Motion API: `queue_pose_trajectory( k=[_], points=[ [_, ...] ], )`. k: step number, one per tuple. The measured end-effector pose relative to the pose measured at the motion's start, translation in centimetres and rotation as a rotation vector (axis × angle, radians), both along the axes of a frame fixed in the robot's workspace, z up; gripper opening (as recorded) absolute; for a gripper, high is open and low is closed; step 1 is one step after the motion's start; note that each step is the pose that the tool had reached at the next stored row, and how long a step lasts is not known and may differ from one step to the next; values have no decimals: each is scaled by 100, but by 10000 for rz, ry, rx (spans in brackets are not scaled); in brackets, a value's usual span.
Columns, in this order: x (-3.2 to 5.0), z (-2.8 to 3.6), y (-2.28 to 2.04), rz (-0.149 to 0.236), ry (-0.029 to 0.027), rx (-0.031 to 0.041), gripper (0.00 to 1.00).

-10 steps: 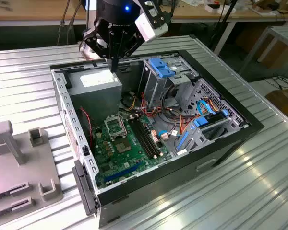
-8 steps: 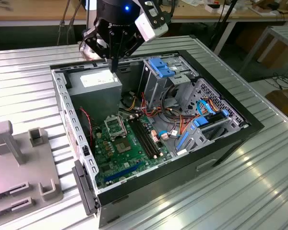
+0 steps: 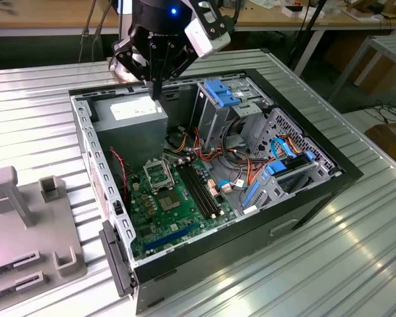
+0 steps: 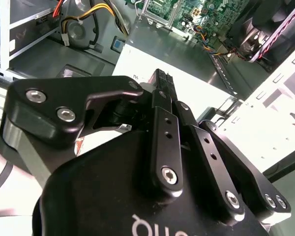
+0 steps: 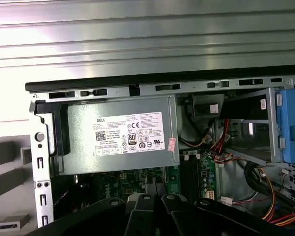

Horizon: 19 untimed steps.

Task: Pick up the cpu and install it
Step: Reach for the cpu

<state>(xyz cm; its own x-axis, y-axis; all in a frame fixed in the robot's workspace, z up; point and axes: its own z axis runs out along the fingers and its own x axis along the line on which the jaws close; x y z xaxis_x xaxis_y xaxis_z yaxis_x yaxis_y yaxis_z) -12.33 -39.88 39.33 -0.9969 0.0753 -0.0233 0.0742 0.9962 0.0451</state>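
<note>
An open black computer case lies on its side on the ribbed metal table. On its green motherboard sits the silver-framed processor socket. My gripper hangs above the case's far corner, over the grey power supply, well apart from the socket. Its black fingers are pressed together at the tips, and nothing shows between them. The power supply lies directly below in the first wrist view. The cpu is out of view.
A grey fixture block with upright posts stands at the exterior view's left. Inside the case are a blue-tabbed drive cage, memory slots and bundles of coloured cables. Bare ribbed table surrounds the case.
</note>
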Motion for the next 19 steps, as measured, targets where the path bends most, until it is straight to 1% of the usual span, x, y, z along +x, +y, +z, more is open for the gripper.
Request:
queue_pose_trajectory(
  k=[4, 19],
  points=[
    [-30, 0, 0, 1, 0, 0, 11],
    [-78, -2, 0, 0, 4, 1, 11]
  ],
)
